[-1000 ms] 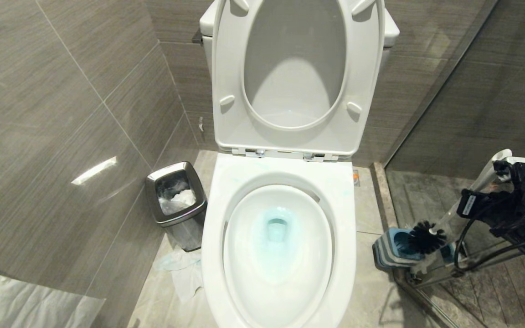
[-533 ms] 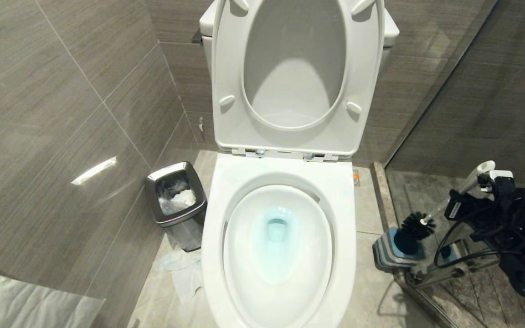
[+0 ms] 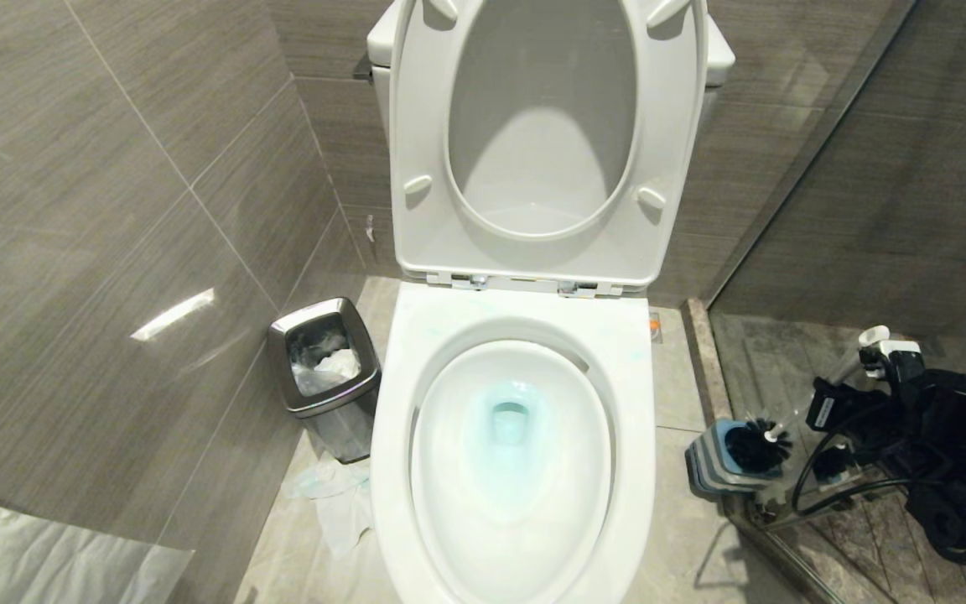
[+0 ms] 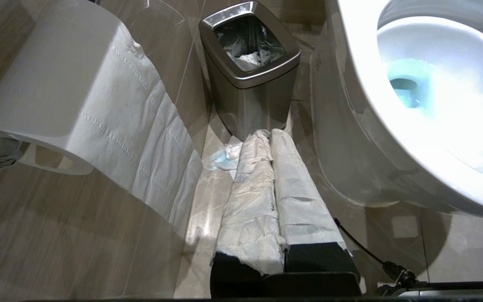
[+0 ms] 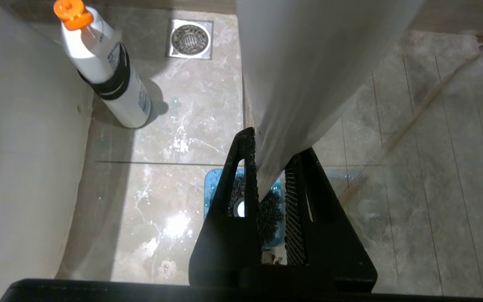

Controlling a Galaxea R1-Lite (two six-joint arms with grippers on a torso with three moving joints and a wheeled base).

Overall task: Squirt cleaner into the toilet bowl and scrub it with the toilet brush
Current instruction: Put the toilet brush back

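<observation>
Toilet brush (image 3: pixel 758 443) clamped by right gripper (image 5: pixel 268 184), bristles at blue holder (image 3: pixel 722 457); angled entry could tip it. Left gripper (image 4: pixel 271 167) closed, empty.

White glossy ceramic toilet bowl (image 3: pixel 525 470): one
Slim white toilet brush with black bristles (image 3: pixel 758 445): one
Square blue-topped brush holder (image 3: pixel 722 461): one, at 3 o'clock from the bowl
Small steel waste bin (image 3: pixel 324 377): one, at 9 o'clock
White paper roll (image 4: pixel 57 92): one
Orange-capped white cleaner bottle (image 5: pixel 103 71): one
Round steel floor drain (image 5: pixel 190 38): one
</observation>
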